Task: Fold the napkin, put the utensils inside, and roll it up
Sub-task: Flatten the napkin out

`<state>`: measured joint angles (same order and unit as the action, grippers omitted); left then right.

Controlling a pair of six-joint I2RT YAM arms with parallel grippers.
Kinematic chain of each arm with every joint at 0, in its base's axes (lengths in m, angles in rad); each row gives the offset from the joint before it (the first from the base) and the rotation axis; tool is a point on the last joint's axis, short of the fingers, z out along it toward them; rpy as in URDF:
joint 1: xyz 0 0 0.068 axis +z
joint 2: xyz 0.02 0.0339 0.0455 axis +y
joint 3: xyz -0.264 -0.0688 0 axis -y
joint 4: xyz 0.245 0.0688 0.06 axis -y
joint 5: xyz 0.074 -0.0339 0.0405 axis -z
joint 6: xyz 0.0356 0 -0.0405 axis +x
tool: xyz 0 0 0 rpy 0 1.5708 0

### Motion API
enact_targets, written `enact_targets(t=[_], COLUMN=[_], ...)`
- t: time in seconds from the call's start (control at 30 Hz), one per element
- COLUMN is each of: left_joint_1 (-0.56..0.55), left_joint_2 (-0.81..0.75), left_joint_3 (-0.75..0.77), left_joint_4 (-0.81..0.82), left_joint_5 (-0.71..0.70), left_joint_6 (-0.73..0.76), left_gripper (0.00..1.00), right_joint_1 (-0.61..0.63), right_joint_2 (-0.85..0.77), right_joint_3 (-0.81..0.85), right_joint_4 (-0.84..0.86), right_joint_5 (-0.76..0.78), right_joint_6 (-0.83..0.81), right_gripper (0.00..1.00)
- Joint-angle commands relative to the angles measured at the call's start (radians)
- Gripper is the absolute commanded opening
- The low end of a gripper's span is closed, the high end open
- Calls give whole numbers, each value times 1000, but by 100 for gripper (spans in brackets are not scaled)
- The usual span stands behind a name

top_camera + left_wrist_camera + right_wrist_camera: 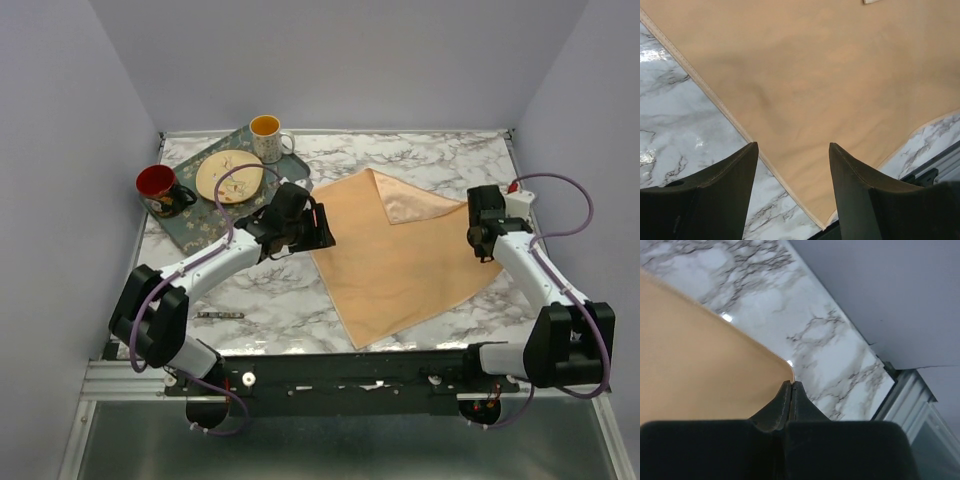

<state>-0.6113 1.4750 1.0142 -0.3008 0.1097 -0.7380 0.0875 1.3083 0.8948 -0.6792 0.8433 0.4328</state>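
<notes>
The peach napkin (395, 255) lies spread as a diamond on the marble table, with one corner flap (415, 203) folded over at its far right. My left gripper (322, 236) hovers over the napkin's left edge (725, 107), jaws open and empty (793, 148). My right gripper (484, 243) is at the napkin's right side. Its fingers are shut (791, 385), with the rounded edge of the cloth (715, 375) running right into their tips. One thin metal utensil (220, 315) lies on the marble near the left arm's base.
A green floral tray (200, 232) at the back left carries a cream plate (229, 176) and a mug with an orange inside (267, 138). A red mug (160, 187) stands at the tray's left edge. The table's front rail (340, 365) runs just below the napkin's near corner.
</notes>
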Motion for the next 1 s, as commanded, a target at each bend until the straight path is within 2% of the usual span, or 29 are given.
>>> enact_targets(t=[0.0, 0.07, 0.1, 0.13, 0.17, 0.27, 0.33, 0.47, 0.53, 0.67, 0.73, 0.97], left_joint_1=[-21, -28, -33, -39, -41, -54, -65, -96, -105, -116, -120, -133], left_joint_2=[19, 33, 37, 42, 53, 83, 96, 133, 137, 122, 113, 97], left_joint_3=[44, 55, 57, 58, 63, 81, 92, 103, 100, 81, 81, 89], left_joint_4=[-24, -27, -26, -23, -18, -17, -11, 12, 14, 8, 0, -6], left_joint_5=[54, 58, 58, 58, 64, 73, 67, 53, 44, 21, 5, -31], left_joint_6=[41, 48, 49, 49, 48, 48, 46, 28, 15, 11, 17, 34], left_gripper=[68, 68, 68, 69, 69, 69, 69, 69, 69, 69, 72, 79], right_joint_1=[-65, -65, -65, -65, -65, -11, 82, 205, 262, 311, 313, 328], right_joint_2=[8, 40, 48, 48, 51, 75, 118, 248, 317, 547, 600, 687], right_joint_3=[38, 50, 59, 70, 105, 176, 239, 348, 444, 625, 671, 667], right_joint_4=[-8, -8, -20, -25, -22, -16, 15, 145, 176, 94, 55, 43], right_joint_5=[152, 155, 160, 157, 113, 45, -31, -501, -602, -641, -658, -659], right_joint_6=[-11, -32, -29, -37, -55, -118, -167, -172, -175, -158, -147, -151], right_gripper=[7, 24, 41, 52, 59, 66, 66, 63, 58, 53, 53, 54])
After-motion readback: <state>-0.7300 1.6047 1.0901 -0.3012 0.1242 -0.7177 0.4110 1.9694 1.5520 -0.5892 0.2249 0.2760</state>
